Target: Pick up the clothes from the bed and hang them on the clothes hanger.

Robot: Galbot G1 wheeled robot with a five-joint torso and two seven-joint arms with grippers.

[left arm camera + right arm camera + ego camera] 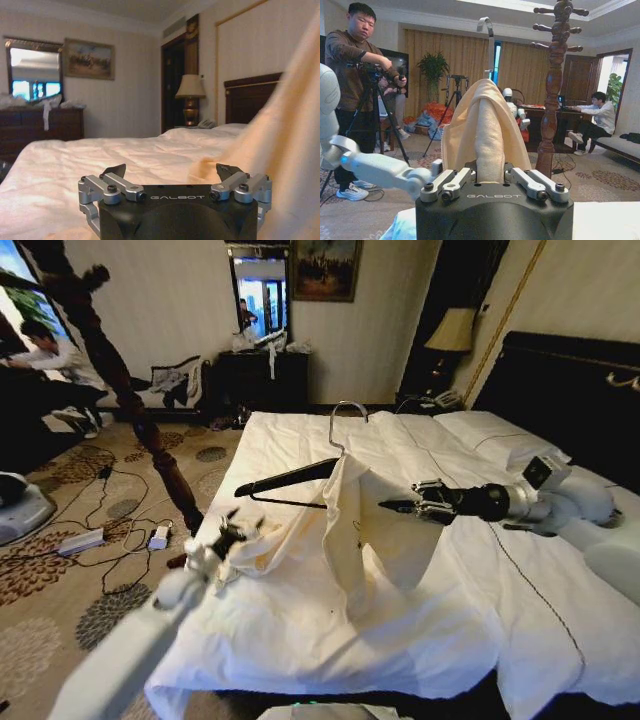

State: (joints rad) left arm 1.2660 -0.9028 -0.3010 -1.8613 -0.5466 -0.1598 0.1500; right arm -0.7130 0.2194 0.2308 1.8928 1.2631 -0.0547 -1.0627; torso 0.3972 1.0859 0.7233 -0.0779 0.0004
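White sheets cover the bed (420, 630), above which the pale cream clothes (365, 530) hang in soft folds over the dark arm of the clothes hanger (300, 476), its silver hook up. The right wrist view shows the right tool (490, 176) pinching a fold; the head view only shows it alongside. The left tool (172, 175) gapes wide beside the cloth.
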